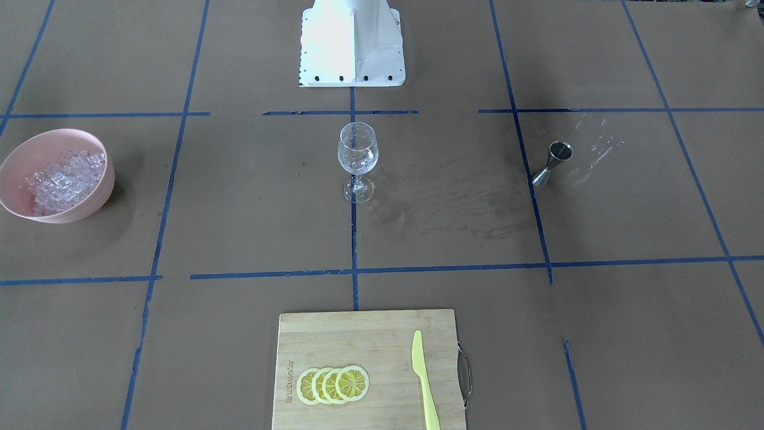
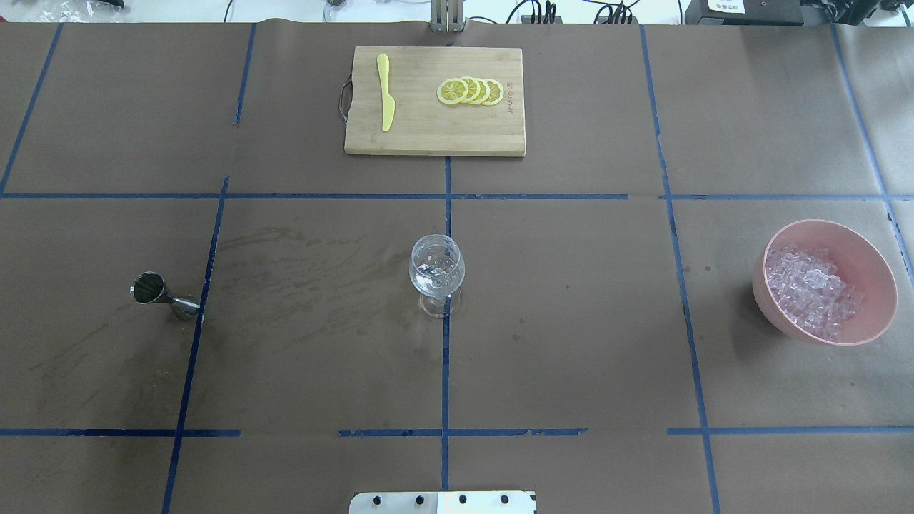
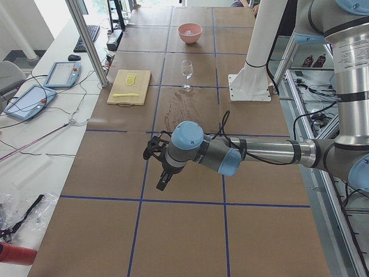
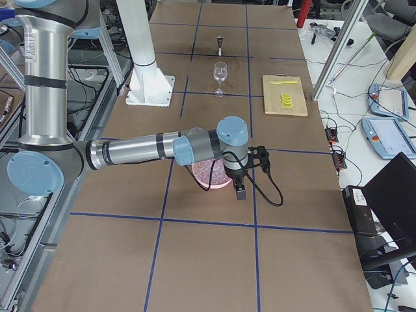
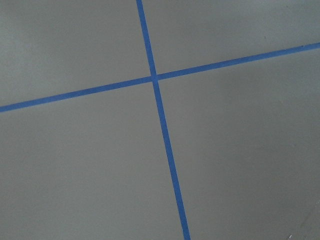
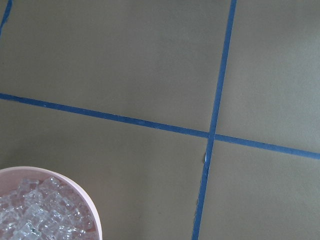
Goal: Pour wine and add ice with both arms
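Overhead exterior, glass between jigger and ice, left pincer, right pincer both out of frame

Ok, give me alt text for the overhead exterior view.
A stemmed wine glass stands upright at the centre of a brown table gridded with blue tape. To its right sits a pink bowl heaped with ice; to its left a metal jigger; beyond it a wooden cutting board with lemon slices and a yellow knife.
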You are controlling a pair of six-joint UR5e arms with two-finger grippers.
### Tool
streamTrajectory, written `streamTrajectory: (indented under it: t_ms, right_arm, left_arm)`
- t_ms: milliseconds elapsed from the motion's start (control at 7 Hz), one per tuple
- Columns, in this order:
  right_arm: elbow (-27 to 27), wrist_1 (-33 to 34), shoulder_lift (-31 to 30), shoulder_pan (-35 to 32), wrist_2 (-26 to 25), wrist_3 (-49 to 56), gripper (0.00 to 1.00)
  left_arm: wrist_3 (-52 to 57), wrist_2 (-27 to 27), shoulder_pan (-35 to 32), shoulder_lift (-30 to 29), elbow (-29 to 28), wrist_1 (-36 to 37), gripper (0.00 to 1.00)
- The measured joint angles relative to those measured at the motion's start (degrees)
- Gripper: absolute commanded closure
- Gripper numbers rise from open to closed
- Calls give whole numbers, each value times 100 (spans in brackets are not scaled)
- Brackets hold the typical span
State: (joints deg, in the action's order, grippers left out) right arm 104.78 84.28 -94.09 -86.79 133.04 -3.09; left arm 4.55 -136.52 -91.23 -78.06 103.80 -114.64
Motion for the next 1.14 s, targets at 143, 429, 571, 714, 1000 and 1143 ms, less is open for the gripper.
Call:
streamTrajectory:
  t_ms: [143,429,571,714,1000,1143]
  right_arm:
    - [27,-66,61,8,-48,-8,0]
    - [27,-141,142,18,-228,0,0]
    - [27,-159,143,21,-247,23,0]
    - [38,-196,143,22,-234,24,0]
    - [-69,-400,165,26,-152,-20,0]
    - [-138,-600,151,28,-114,-24,0]
  left_arm:
    - [-6,-4,5,-73,-152,-541,0]
    - [-392,-8,4,-196,-578,-1970,0]
    - [-586,-12,2,-202,-742,-2613,0]
    - [-893,-12,5,-223,-837,-3046,0]
    - [-1539,-24,133,-243,-798,-4035,0]
    - [-1810,-3,332,-249,-751,-4351,0]
